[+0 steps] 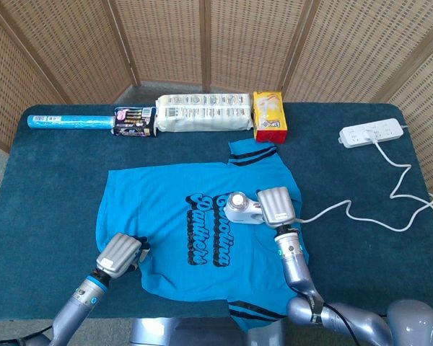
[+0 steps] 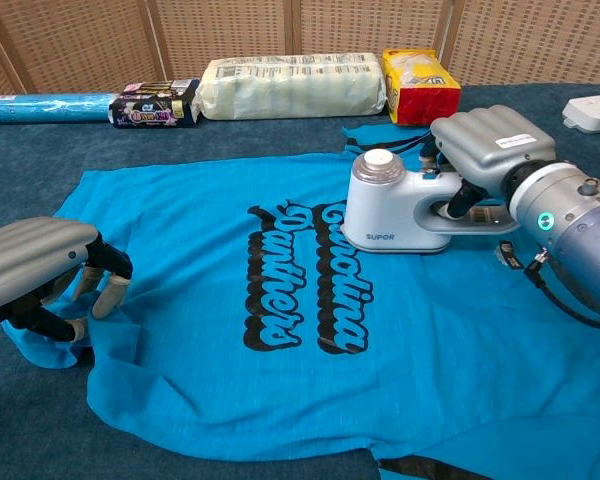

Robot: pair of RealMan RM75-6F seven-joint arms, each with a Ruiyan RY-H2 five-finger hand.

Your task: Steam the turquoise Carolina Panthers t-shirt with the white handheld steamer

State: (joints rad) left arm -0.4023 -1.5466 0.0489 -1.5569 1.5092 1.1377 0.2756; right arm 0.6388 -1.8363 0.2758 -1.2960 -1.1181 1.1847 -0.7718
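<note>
The turquoise Carolina Panthers t-shirt lies flat on the dark blue table, its black lettering facing up. My right hand grips the handle of the white handheld steamer, which sits on the shirt over the right end of the lettering. My left hand rests on the shirt's left edge, fingers curled down and pressing the bunched fabric. The steamer's white cord trails to the right.
A white power strip lies at the back right. Along the far edge stand a blue roll, a dark packet, a long white package and a yellow-red pack. Wicker screens rise behind.
</note>
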